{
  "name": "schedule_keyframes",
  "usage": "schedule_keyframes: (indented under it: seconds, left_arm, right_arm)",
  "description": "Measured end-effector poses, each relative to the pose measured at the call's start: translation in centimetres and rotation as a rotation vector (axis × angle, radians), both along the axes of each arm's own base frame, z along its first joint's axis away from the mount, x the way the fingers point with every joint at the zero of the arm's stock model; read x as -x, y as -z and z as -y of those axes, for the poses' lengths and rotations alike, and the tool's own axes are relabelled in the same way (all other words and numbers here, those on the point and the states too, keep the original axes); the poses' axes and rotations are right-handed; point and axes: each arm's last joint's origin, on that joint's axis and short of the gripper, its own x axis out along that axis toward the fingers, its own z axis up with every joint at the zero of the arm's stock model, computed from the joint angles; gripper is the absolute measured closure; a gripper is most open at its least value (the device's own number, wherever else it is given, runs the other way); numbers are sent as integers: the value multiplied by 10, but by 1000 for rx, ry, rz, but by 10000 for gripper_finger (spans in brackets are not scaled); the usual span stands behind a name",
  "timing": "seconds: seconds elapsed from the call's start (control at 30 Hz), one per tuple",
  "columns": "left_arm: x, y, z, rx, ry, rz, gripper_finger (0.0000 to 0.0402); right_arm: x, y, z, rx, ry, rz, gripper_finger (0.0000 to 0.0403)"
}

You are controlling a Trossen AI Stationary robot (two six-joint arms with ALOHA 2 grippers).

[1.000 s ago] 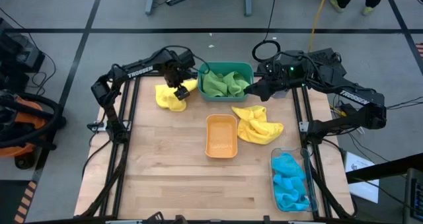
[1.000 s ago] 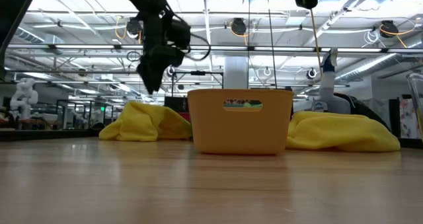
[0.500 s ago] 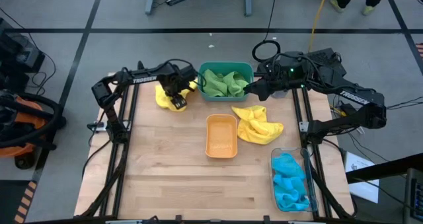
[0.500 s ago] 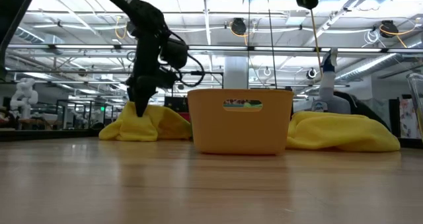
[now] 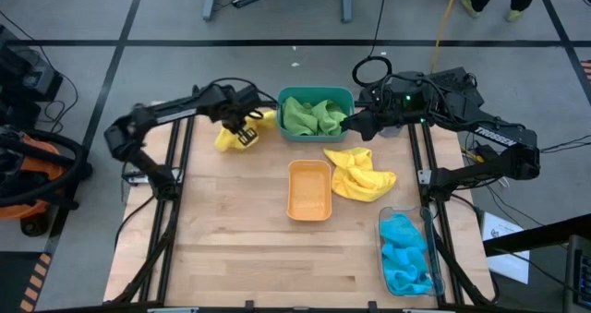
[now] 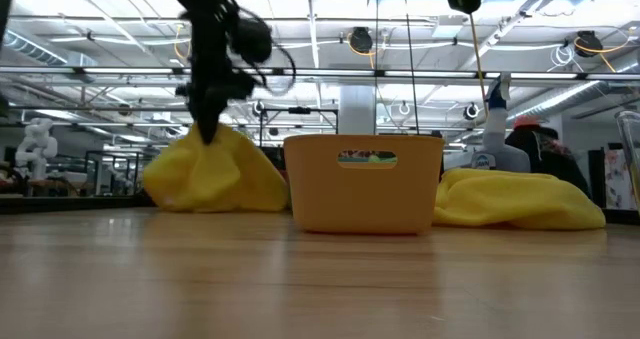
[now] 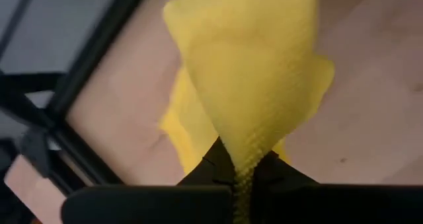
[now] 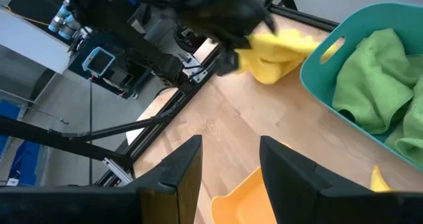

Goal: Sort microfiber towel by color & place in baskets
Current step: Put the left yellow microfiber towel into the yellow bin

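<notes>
Now left pincer (image 5: 242,131) clamped on yellow towel (image 5: 231,132), pointing down.

Bright overhead light, slight motion blur

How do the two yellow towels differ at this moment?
The yellow towel on the left is pinched in the shut left gripper and drawn up into a peak; the yellow towel on the right lies loose and untouched. The left one sits left of the teal basket; the right one lies beside the orange basket. Neither is in a basket.
</notes>
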Motion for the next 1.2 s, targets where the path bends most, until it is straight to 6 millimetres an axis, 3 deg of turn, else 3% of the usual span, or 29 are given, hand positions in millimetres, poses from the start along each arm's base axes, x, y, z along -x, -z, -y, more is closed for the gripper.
schedule_keyframes:
  seconds: [0.3, 0.57, 0.8, 0.97, 1.07, 1.2]
  left_arm:
    - [43, -78, 53, -151, 52, 297, 397]
    - [71, -124, 91, -247, 124, 647, 398]
    - [74, -162, 108, -338, 240, 1022, 399]
    - [69, -175, 113, -352, 391, 1150, 399]
    - [66, -183, 116, -332, 451, 1250, 399]
    - [64, -198, 120, -362, 505, 1405, 399]
  right_arm:
    - [-11, -9, 6, 131, 44, 103, 259]
    - [-52, -4, 17, 195, -6, 226, 259]
    - [-109, 20, 14, 185, -156, 319, 259]
    - [-143, 33, -1, 173, -218, 439, 259]
    - [-154, 37, -9, 189, -235, 489, 254]
    - [-152, 32, -17, 211, -217, 505, 234]
